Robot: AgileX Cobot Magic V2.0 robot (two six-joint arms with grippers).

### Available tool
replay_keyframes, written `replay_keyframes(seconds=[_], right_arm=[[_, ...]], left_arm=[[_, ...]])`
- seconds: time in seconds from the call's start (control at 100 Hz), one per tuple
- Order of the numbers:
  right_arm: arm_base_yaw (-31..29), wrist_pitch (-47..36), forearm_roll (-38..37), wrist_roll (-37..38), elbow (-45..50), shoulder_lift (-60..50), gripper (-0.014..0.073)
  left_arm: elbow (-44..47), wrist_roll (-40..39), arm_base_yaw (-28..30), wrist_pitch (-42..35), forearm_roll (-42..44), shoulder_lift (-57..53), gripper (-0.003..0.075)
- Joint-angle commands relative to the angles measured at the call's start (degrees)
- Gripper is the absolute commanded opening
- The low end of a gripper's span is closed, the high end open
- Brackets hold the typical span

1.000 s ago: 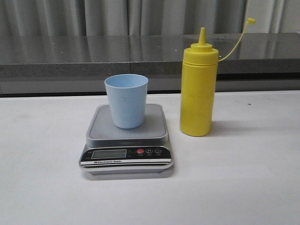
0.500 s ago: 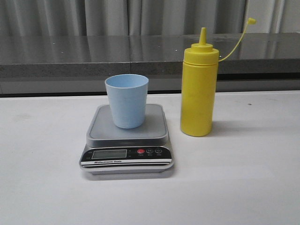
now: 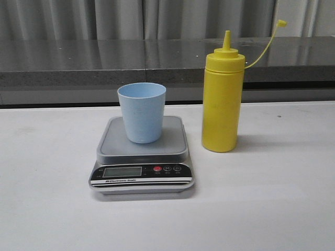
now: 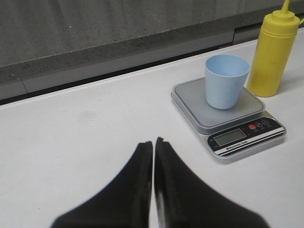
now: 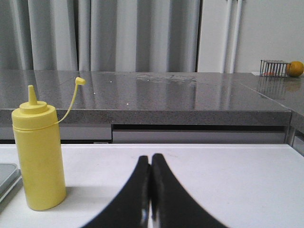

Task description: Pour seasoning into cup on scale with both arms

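The pale blue cup [image 3: 141,112] stands upright on the platform of the silver-grey scale [image 3: 142,157], mid-table. To the scale's right stands the yellow seasoning bottle [image 3: 222,97], upright, its cap hanging off a thin strap. Neither arm shows in the front view. In the left wrist view my left gripper [image 4: 153,142] is shut and empty, well short of the scale [image 4: 228,114], the cup [image 4: 226,80] and the bottle [image 4: 273,52]. In the right wrist view my right gripper [image 5: 150,158] is shut and empty over the white table, apart from the bottle [image 5: 39,154].
A dark grey stone counter [image 3: 104,63] runs along the far edge of the white table [image 3: 272,198], with grey curtains behind it. A small wire basket [image 5: 274,67] and an orange [image 5: 295,69] sit far off on the counter.
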Motion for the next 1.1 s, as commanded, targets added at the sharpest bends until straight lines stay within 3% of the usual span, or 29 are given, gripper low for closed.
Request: replay_keyframes(seconds=[0.0, 0.96, 1.09], right_arm=[[-0.3, -4.0, -0.5, 0.1, -0.2, -0.9, -0.0060], [-0.3, -4.0, -0.5, 0.1, -0.2, -0.9, -0.0060], [-0.3, -4.0, -0.5, 0.1, -0.2, -0.9, -0.0060]], left_arm=[[-1.5, -0.6, 0.0, -4.6, -0.6, 0.7, 0.0011], [-1.5, -0.6, 0.0, -4.6, 0.6, 0.7, 0.0011], [-1.2, -0.6, 0.0, -7.4, 1.7, 0.7, 0.0011]])
